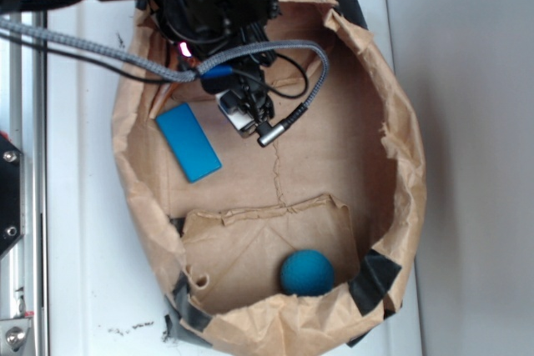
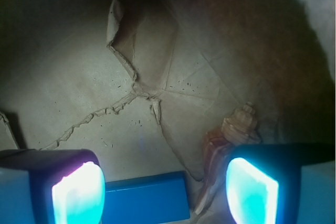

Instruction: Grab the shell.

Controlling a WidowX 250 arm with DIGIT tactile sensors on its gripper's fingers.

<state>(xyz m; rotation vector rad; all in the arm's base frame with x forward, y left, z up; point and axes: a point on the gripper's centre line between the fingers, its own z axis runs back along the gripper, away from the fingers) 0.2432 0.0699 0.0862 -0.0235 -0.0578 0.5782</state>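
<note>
In the wrist view the orange-tan shell (image 2: 223, 148) lies on the brown paper, knobby end up, its thin pale point toward the bottom edge. It sits just inside my right finger (image 2: 252, 192), partly hidden behind it. My gripper (image 2: 164, 195) is open, with glowing cyan pads wide apart. The flat blue block (image 2: 144, 199) lies between the fingers, to the left of the shell. In the exterior view my gripper (image 1: 248, 116) hangs over the upper part of the paper bag, and the shell is partly visible at its left. The blue block (image 1: 188, 142) lies just below the shell.
A crumpled brown paper bag (image 1: 400, 122) with raised walls encloses everything. A blue ball (image 1: 306, 273) rests near its lower rim beside a folded paper flap (image 1: 267, 231). Black cables (image 1: 300, 106) loop beside the gripper. A metal rail (image 1: 17, 206) runs along the left.
</note>
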